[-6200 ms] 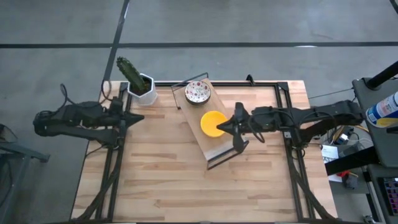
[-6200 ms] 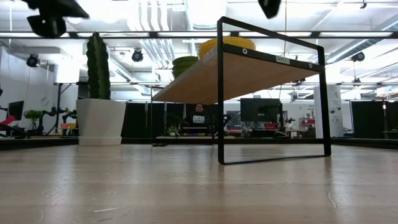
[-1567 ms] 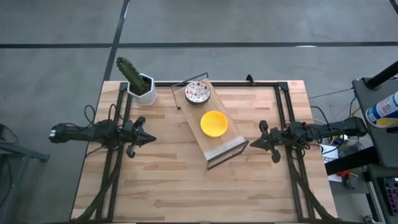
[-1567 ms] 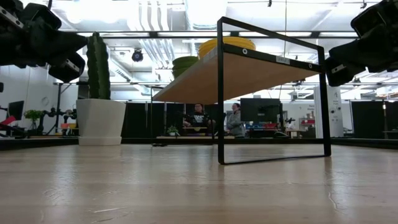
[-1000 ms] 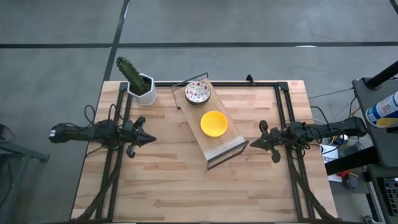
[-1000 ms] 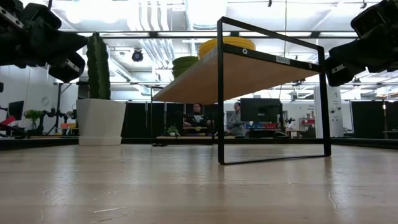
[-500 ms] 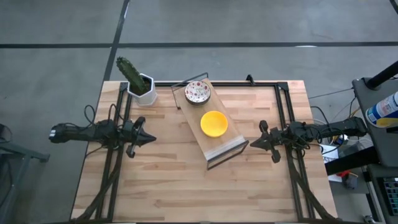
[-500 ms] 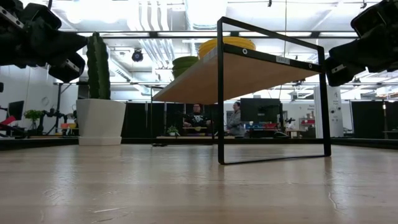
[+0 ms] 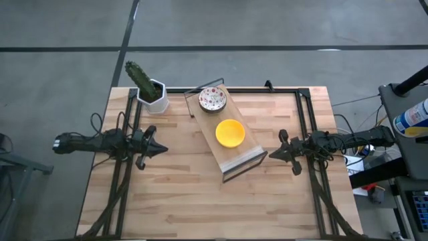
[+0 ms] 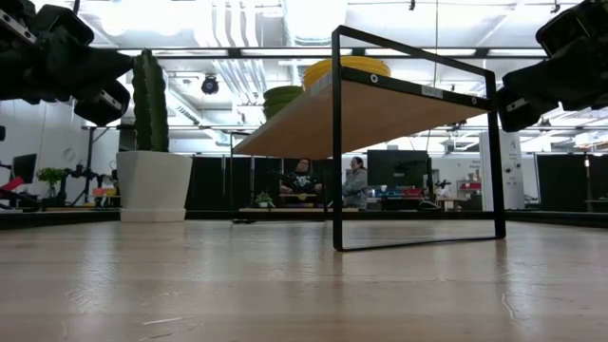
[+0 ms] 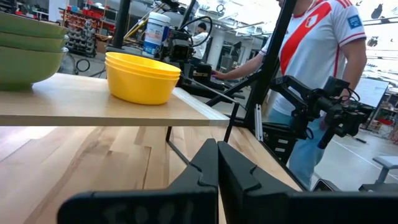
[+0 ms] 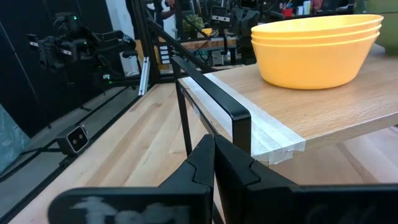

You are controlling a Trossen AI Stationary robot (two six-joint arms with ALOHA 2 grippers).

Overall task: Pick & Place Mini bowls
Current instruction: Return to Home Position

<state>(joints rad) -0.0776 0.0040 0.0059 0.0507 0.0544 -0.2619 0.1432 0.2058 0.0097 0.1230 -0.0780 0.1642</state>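
A stack of plain yellow mini bowls (image 9: 230, 132) stands by its base on the wooden top of a black-framed shelf (image 9: 244, 155) in the middle of the table. A second stack, white and speckled inside (image 9: 212, 100) and green outside (image 11: 28, 53), stands at the shelf's far end. Both stacks show in the low view as yellow bowls (image 10: 347, 68) and green bowls (image 10: 283, 97). My left gripper (image 9: 164, 148) hovers shut over the table left of the shelf. My right gripper (image 9: 270, 155) hovers shut just right of the shelf's near end, level with the yellow stack (image 12: 317, 53).
A white hexagonal pot with a cactus (image 9: 151, 94) stands at the table's far left corner. Black metal rails (image 9: 302, 100) run along the table's far and side edges. A person in a red-and-white shirt (image 11: 317, 50) stands beyond the table's right side; other people show far behind.
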